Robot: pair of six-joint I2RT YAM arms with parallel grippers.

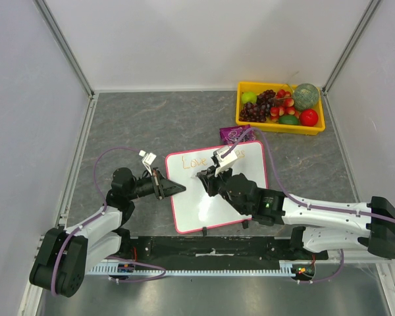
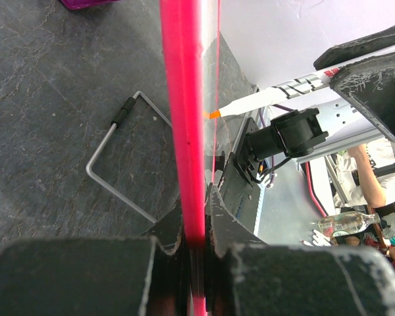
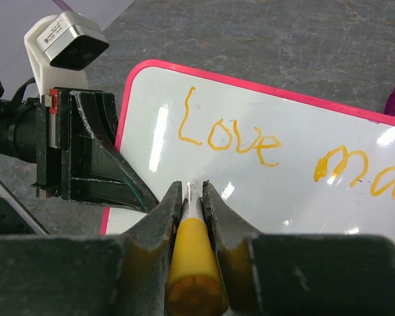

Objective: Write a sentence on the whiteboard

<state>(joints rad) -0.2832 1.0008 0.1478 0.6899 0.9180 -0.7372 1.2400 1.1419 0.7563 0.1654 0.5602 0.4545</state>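
Observation:
The whiteboard (image 1: 197, 210), white with a pink-red frame (image 2: 184, 118), stands tilted at the table's middle. My left gripper (image 1: 178, 189) is shut on its left frame edge, and the jaws (image 2: 196, 220) pinch the pink rim. My right gripper (image 3: 194, 191) is shut on a marker (image 3: 192, 263) with a yellow end, over the board's upper middle. The marker's orange tip (image 2: 212, 114) is at the board's face, just below the first word. Of the sentence, orange "Love" (image 3: 230, 135), "ma" (image 3: 362, 171) and the last letters show; the rest is cut off or hidden behind my right gripper (image 1: 207, 178).
A yellow bin (image 1: 280, 130) of fruit sits at the back right. A small purple object (image 1: 234, 134) lies just behind the board's top edge. A bent wire stand (image 2: 112, 164) lies on the grey table behind the board. White walls close in the table's left, right and back.

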